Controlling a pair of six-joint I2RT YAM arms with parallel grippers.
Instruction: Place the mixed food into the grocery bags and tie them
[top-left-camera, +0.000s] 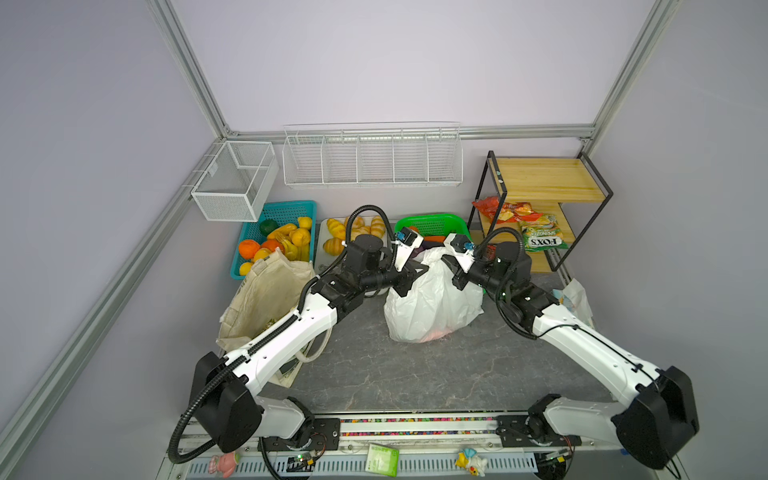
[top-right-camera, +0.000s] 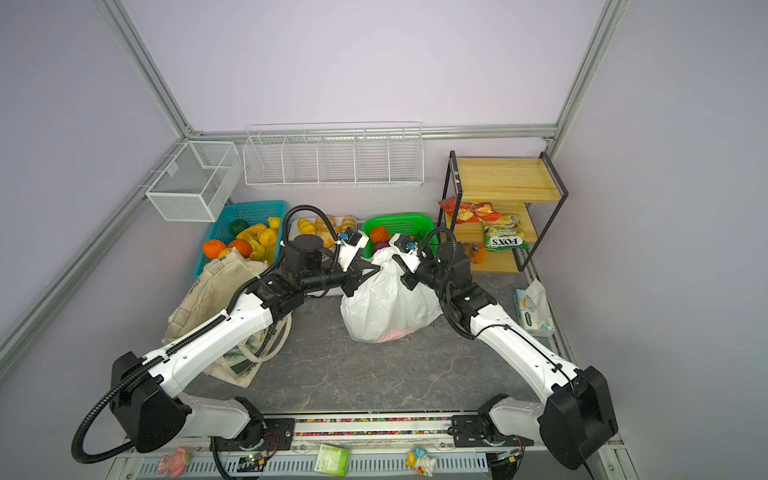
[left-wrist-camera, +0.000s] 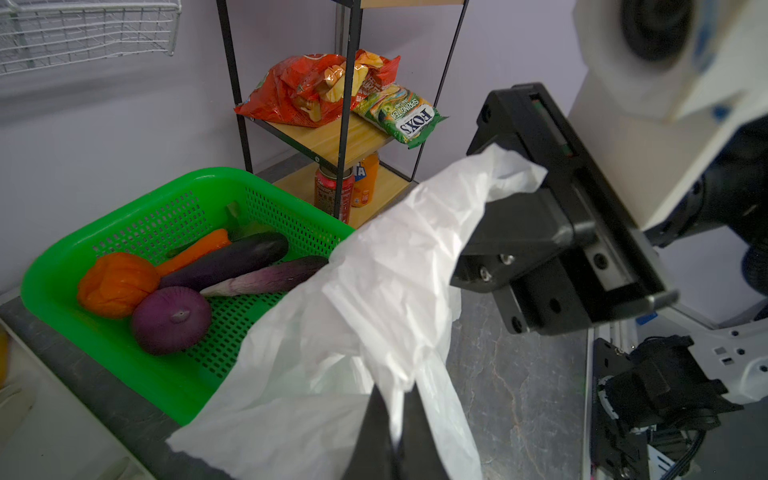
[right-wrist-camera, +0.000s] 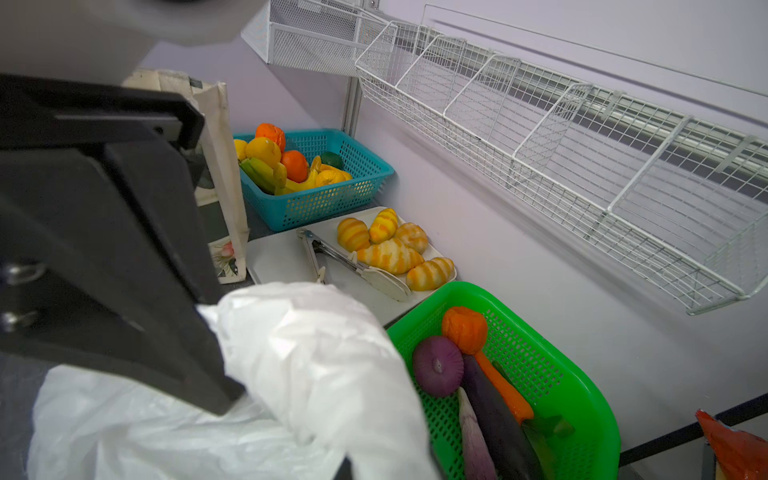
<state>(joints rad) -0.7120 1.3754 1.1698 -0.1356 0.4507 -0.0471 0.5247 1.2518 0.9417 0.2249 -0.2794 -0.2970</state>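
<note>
Two grippers: left gripper (left-wrist-camera: 392, 432) and right gripper (top-left-camera: 449, 262) are each clenched on a handle of the white bag (top-left-camera: 432, 299), facing one another above its mouth.
White bag: stands full on the table (top-left-camera: 415, 374), just in front of the green basket (left-wrist-camera: 124, 353); something pinkish shows through its base.
Second bag: the tote (top-left-camera: 266, 291) slumps at the left under the left arm, handles loose and untied.
Basket contents: an onion (left-wrist-camera: 171, 320) and a carrot (left-wrist-camera: 195, 253) lie inside, not bagged.
Step in hand: tying the white bag, by the look of it.
Doing it well: cross the two handles close over the mouth and keep both strips taut but not stretched, since thin film likely tears; keep the grips low so the bag stays seated and does not tip toward the basket.
</note>
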